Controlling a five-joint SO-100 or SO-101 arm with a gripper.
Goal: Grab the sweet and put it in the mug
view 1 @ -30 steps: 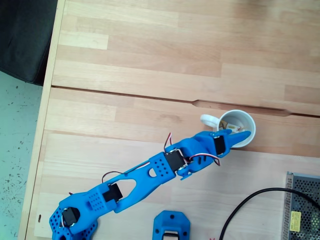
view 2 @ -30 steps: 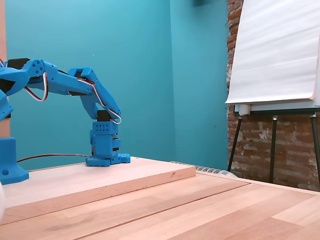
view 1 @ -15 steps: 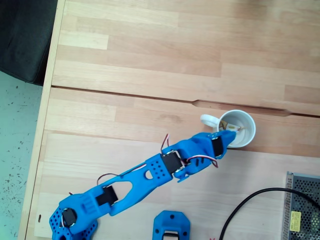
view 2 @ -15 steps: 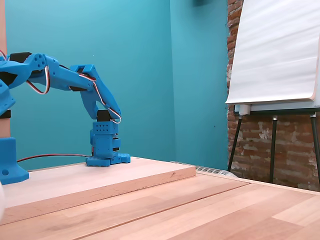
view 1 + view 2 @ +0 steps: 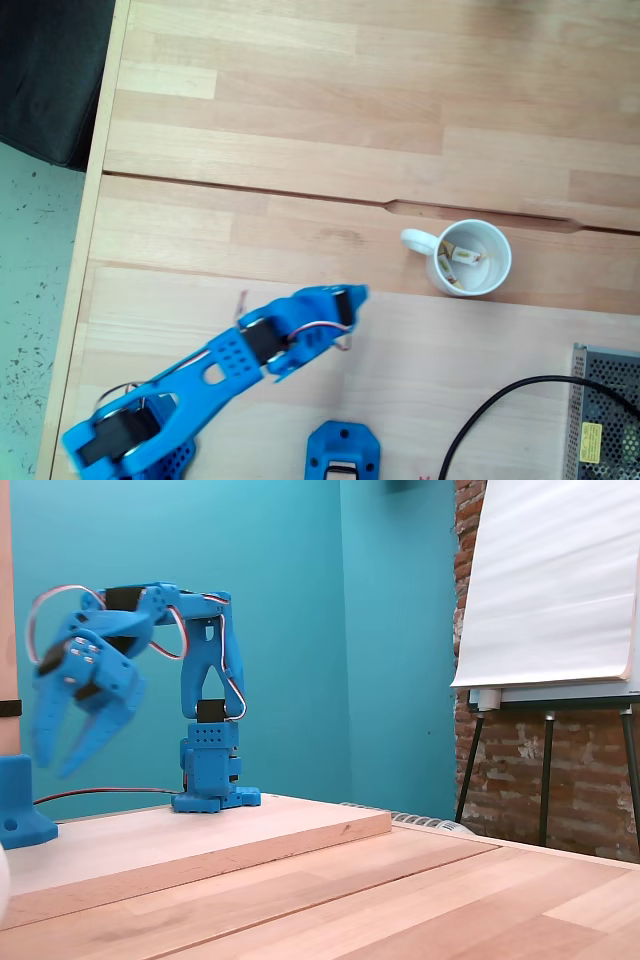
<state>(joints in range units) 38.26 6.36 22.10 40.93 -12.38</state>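
Sweet [image 5: 465, 257]: inside white mug [image 5: 495, 278], on its floor. Mug: upright on wooden table [image 5: 300, 130], handle to left in top-down fixed view. Gripper [image 5: 58, 759]: blurred, fingers spread apart, holding nothing, raised above table, well apart from mug.

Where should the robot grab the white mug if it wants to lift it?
Probably the mug wall on the right in the top-down fixed view, coming from above: it stands upright, mouth open, and its handle loop looks small for the gripper.
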